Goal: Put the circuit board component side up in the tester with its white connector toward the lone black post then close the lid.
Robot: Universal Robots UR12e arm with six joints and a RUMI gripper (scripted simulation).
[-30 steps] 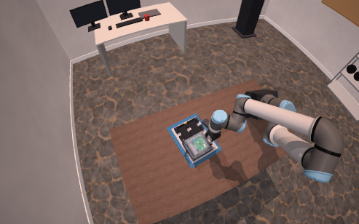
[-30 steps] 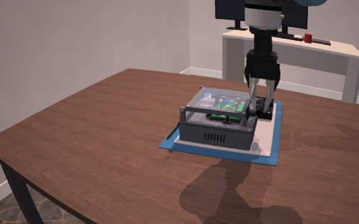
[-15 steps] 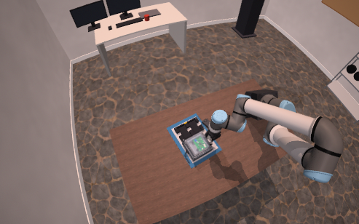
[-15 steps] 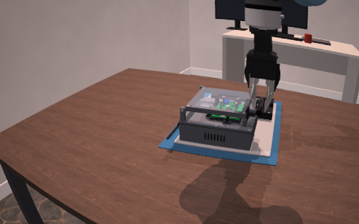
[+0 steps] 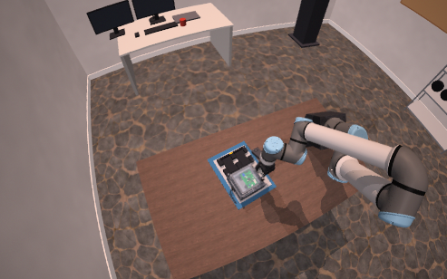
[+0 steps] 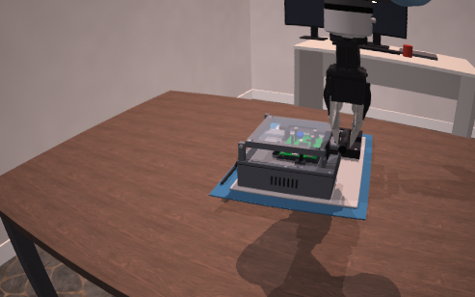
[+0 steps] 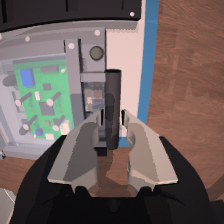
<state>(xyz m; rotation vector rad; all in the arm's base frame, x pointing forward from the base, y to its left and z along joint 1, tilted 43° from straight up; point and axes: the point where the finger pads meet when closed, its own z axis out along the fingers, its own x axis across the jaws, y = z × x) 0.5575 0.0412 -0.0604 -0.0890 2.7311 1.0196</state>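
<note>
The dark grey tester (image 5: 240, 194) (image 6: 287, 180) stands on a blue mat (image 6: 287, 202) (image 7: 150, 60). The green circuit board (image 5: 248, 177) (image 6: 303, 141) (image 7: 37, 100) lies flat inside it, component side up. The clear lid (image 6: 282, 127) (image 7: 30, 50) is down over the board and looks level. I cannot tell if it is latched. My gripper (image 5: 261, 171) (image 6: 345, 137) (image 7: 112, 110) points straight down at the lid's black handle bar (image 7: 113, 95). Its fingers stand slightly apart on either side of the bar, with thin gaps showing. The black tray (image 5: 235, 159) (image 7: 65, 10) beside the tester holds no board.
The mat sits near the middle of a brown table (image 5: 193, 217) (image 6: 118, 183). A white desk (image 5: 175, 27) (image 6: 432, 67) with monitors stands far behind. The arm (image 5: 352, 145) reaches in from the table's right side.
</note>
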